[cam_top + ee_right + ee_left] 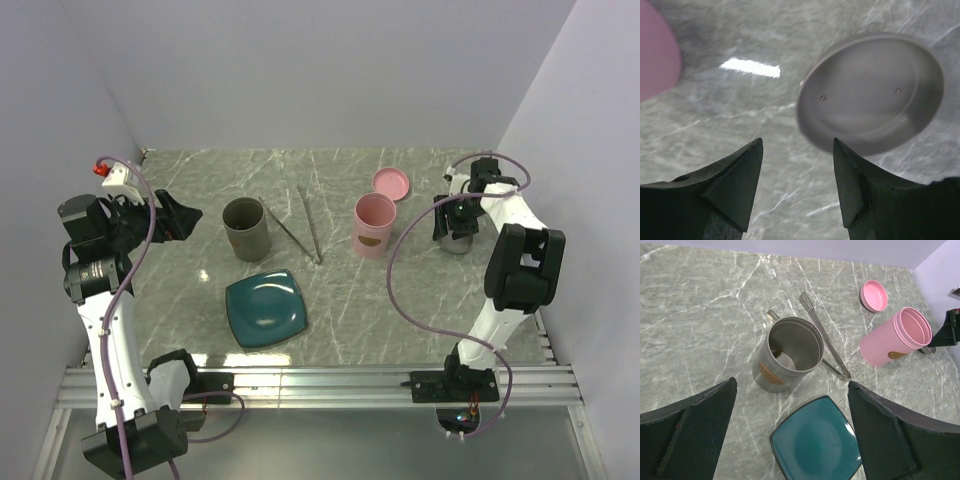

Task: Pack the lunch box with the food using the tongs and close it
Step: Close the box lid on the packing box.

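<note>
Grey-green marble table, white veins, glare spot. Pale lilac walls on three sides. Aluminium rail at near edge.

Tongs flat on table between grey container and pink container, both upright and uncapped. Pink lid behind pink container. Teal plate nearer, in front of grey container. Food: cannot tell where.

Left end effector: wide open, empty, raised to the left of grey container and plate.

Right end effector: fingers apart, nothing between, just beside blurred grey lid.
</note>
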`<act>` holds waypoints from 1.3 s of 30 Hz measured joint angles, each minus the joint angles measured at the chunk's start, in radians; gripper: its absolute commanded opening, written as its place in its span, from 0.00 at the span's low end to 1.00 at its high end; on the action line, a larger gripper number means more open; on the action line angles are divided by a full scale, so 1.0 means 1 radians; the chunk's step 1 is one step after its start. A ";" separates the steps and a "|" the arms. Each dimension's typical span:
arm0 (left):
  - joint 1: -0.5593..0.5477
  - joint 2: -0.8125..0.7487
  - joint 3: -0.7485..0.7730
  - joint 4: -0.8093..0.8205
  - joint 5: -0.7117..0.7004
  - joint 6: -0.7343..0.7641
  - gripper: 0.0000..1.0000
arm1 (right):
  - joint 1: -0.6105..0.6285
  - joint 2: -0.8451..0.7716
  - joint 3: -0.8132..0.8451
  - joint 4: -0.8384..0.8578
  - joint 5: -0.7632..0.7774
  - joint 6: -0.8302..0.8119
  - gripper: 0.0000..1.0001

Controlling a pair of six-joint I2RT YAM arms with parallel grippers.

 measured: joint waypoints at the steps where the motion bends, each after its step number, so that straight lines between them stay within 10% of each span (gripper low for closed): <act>1: 0.000 0.000 0.000 0.003 0.000 0.000 0.99 | 0.001 0.010 -0.004 0.016 0.010 -0.006 0.65; 8: 0.000 0.002 0.000 0.007 0.000 0.000 0.98 | 0.012 0.058 -0.027 0.067 0.039 -0.033 0.41; 17: 0.000 0.002 -0.032 0.021 0.010 -0.013 0.98 | 0.014 0.059 -0.078 0.084 0.033 -0.035 0.39; 25: 0.000 0.002 -0.034 0.031 0.014 -0.026 0.98 | 0.014 0.064 -0.074 0.091 0.024 -0.020 0.00; 39: 0.000 -0.024 -0.003 0.000 0.029 -0.039 0.98 | -0.021 -0.169 0.219 -0.121 -0.208 0.036 0.00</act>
